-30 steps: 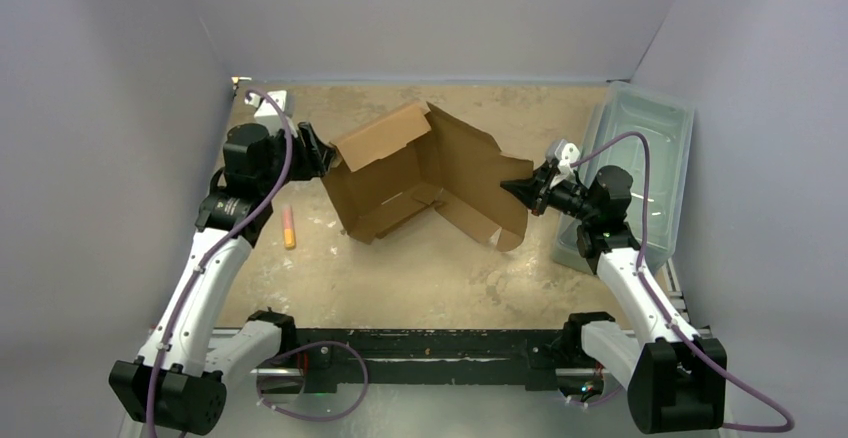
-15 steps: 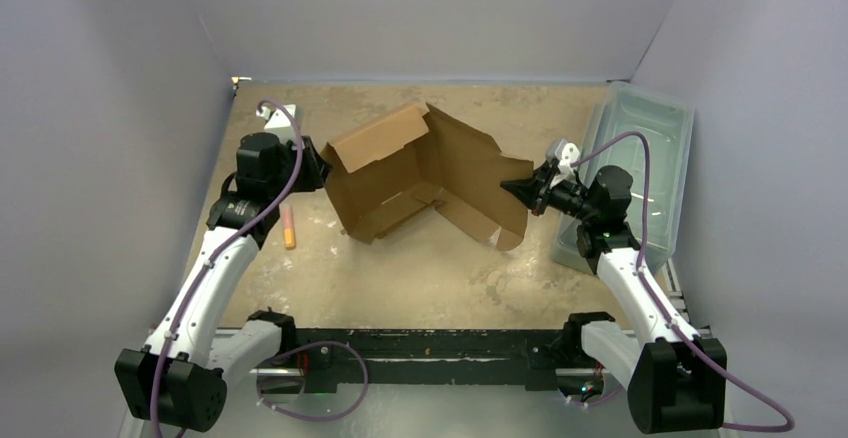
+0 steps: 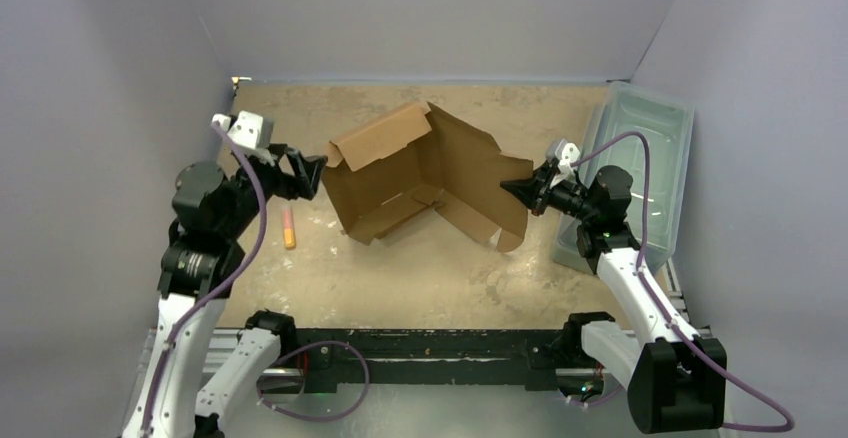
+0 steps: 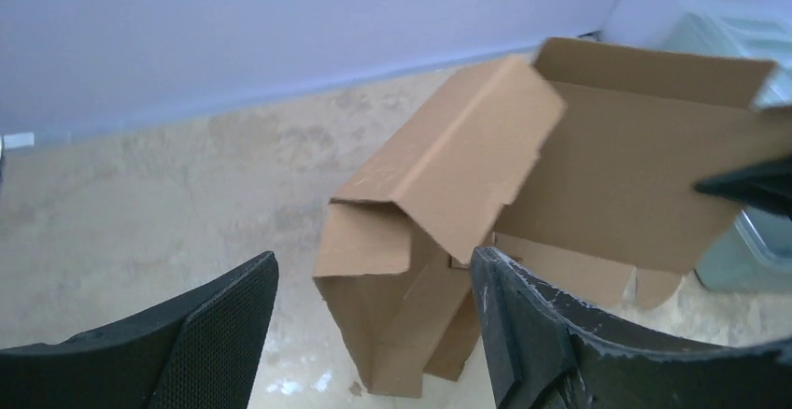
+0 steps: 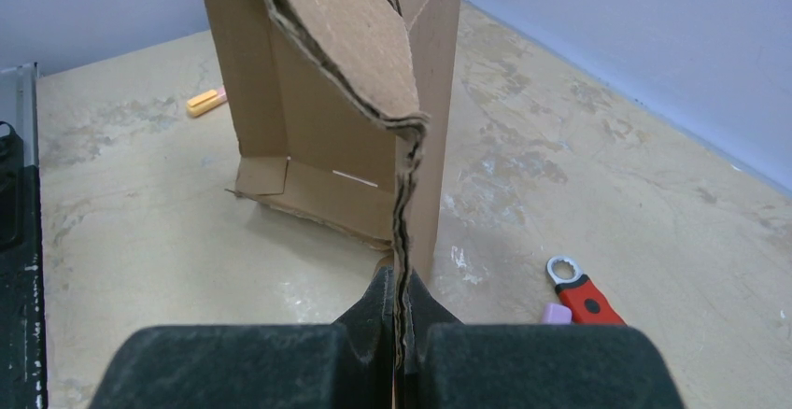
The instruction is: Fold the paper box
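Now, right gripper (image 5: 402, 308): I see both fingers pressed together on the raw edge of the paper box's (image 3: 420, 173) tall right panel. The cardboard runs straight up out of the pinch in my wrist view.
left gripper (image 3: 310, 170): fingers spread wide with nothing between them. It hovers just beside the box's left corner, and I cannot tell whether a tip touches the cardboard.
paper box: half-formed, sitting mid-table between my 2 arms. Its base is on the table (image 3: 420, 278), its left wall stands with a flap bent over the top, and the big right panel is raised and angled toward the right gripper.
orange marker (image 3: 289, 226): lying on the table left of the box and apart from it, near the left gripper.
wrench (image 5: 581, 294): red handle with a ring end. I only get it in the right wrist view, flat on the table near the held panel but not touching it.
pink piece (image 5: 556, 313): small, just beside the wrench handle.
plastic bin (image 3: 640, 158): translucent, along the table's right edge, beyond my right arm.
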Available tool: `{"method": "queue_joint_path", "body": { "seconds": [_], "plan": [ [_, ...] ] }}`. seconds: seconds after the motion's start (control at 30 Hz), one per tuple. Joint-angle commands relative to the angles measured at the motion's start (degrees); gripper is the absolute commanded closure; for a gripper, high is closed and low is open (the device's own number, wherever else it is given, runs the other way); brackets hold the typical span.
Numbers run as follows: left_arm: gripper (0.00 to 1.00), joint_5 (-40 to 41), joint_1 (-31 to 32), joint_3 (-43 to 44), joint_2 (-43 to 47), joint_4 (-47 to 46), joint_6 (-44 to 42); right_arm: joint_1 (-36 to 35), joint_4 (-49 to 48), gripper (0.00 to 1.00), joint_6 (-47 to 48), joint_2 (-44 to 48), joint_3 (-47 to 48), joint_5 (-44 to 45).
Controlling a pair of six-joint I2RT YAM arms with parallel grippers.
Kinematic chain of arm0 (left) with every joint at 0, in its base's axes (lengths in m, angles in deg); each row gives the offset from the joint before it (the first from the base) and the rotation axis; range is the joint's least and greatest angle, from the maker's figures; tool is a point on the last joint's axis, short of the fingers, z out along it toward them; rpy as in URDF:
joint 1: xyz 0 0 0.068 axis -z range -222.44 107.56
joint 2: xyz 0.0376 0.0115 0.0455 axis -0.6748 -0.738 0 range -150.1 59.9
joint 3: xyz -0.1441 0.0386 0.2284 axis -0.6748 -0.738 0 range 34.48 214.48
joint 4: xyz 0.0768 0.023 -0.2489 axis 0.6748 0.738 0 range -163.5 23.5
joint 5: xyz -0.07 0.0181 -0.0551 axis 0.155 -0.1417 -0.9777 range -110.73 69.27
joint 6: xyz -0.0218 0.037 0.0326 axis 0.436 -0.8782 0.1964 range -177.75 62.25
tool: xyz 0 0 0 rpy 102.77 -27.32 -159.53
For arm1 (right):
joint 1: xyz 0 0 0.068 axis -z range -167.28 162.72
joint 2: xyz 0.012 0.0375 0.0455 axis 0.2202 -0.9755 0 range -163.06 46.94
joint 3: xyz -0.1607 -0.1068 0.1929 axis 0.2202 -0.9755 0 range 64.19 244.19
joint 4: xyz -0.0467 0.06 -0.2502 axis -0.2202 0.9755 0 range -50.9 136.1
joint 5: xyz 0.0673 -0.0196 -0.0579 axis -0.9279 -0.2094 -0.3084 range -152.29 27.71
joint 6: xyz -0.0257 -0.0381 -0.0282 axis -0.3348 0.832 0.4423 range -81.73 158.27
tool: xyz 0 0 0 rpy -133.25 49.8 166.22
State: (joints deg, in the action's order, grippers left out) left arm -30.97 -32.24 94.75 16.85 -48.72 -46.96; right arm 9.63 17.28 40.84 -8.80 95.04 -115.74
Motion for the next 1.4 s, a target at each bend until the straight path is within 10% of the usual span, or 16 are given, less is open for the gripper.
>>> {"method": "queue_joint_path", "body": {
  "seconds": [0.0,0.27,0.47,0.8,1.13,1.37],
  "plan": [
    [0.26,-14.14,0.09,-2.38,3.59,-2.17,-14.41,-0.21,-2.17,1.00,-0.44,0.55,1.85,0.02],
    [0.30,-22.38,0.17,-3.07,2.95,-11.70,-14.53,-0.18,-2.18,1.00,-0.46,0.42,1.87,0.05],
    [0.41,-28.28,0.22,-9.13,4.12,-18.37,5.04,-0.16,-2.42,1.00,-0.46,-0.47,1.90,0.05],
    [0.47,-22.07,2.70,-15.52,3.42,-16.72,9.88,-0.17,-2.71,1.00,-0.48,-1.21,1.79,0.23],
    [0.50,13.24,33.62,-13.54,-8.10,-17.56,5.49,-0.16,-2.96,1.00,-0.20,-0.97,1.59,-1.39],
    [0.47,30.65,37.62,-17.00,-15.74,-35.44,15.12,-0.23,-2.92,1.00,-0.11,-0.77,1.61,-1.45]
  ]
}}
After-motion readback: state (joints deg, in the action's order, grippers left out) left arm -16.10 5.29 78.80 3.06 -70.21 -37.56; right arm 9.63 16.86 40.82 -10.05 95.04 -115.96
